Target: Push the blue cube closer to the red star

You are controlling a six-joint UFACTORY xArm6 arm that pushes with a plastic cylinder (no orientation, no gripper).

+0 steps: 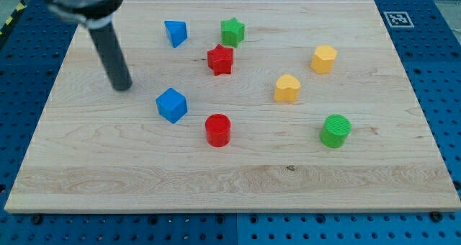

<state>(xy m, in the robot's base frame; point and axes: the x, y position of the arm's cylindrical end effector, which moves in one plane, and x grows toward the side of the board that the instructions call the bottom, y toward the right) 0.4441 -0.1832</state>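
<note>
We see my tip resting left of the blue cube, apart from it; with no gripper, it only pushes. The red star lies up and to the right of the cube, suiting a rightward push.

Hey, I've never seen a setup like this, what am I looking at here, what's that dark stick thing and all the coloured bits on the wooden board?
This is one camera picture looking down at a slant on a wooden board lying on a blue perforated table. Where the camera is mounted is not on record. The dark stick is the end of a robot arm: a plain rod with no gripper, so nothing is held. My tip only slides over the wood and pushes blocks. It sits up and to the view's left of the blue cube, apart from it.

The red star lies up and to the right of that cube. Also there: a blue triangular block, a green star, a red cylinder, a green cylinder and two yellow blocks.
</note>
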